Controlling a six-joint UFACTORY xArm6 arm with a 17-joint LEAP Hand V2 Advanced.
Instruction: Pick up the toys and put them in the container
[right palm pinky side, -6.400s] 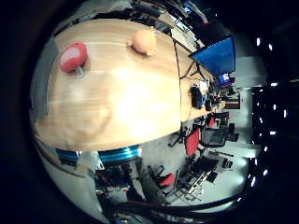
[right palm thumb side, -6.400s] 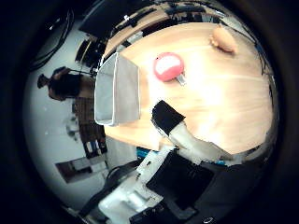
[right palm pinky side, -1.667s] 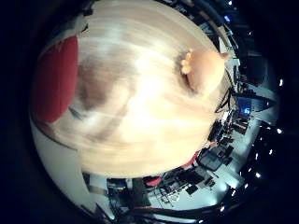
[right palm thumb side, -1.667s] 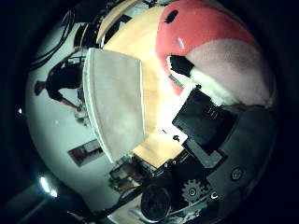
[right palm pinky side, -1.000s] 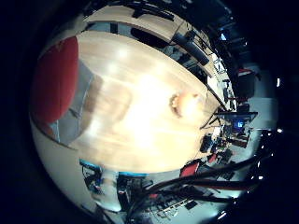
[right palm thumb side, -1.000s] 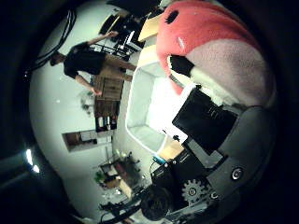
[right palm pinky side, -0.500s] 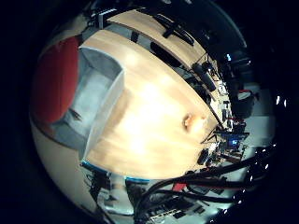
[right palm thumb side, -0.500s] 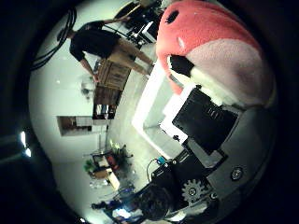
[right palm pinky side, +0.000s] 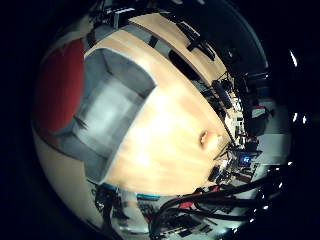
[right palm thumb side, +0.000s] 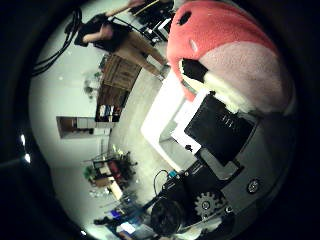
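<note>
My hand (right palm thumb side: 220, 135) holds the red and pink plush toy (right palm thumb side: 225, 55) close against the palm; the toy fills the upper right of the thumb side view, and my black and white fingers (right palm thumb side: 217, 127) are curled against its underside, clamped on it. In the little finger side view the same toy appears as a red mass along the left edge of the frame. Next to it, in the centre left of that frame, sits the grey container (right palm pinky side: 107, 107), open side facing the palm, resting on the wooden table (right palm pinky side: 170, 145) at one end. The toy lies at the container's rim, overlapping one wall from this viewpoint; whether it touches the wall cannot be determined. A second toy, small and orange (right palm pinky side: 206, 137), lies on the table at the right of the frame, well apart from the container.
</note>
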